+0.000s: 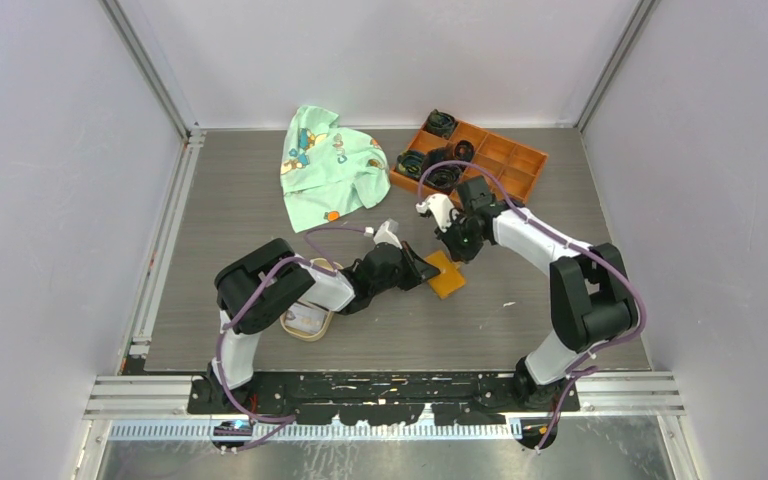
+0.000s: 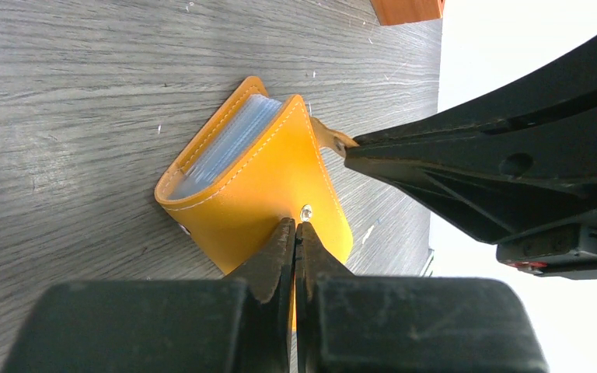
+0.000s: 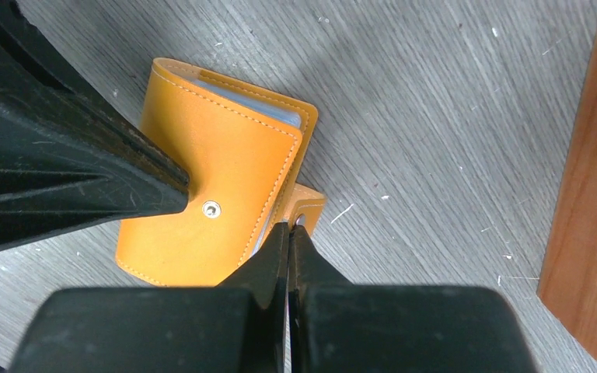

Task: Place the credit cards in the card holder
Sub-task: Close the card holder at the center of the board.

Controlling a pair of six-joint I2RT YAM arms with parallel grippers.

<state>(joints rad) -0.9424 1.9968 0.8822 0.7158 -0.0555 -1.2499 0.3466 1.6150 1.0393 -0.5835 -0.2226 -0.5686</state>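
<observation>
Orange card holder [image 2: 256, 186], folded over, tab unsnapped, flat on table [image 2: 62, 93]

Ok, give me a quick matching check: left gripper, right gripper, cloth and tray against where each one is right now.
1 left gripper
2 right gripper
3 green cloth
4 orange tray

a far right corner of the table
b shut on the card holder's strap tab
c far side, left of the tray
d shut, tips on the card holder's front cover

Pairs: 1-d, 2-b, 3-c, 4-a
</observation>
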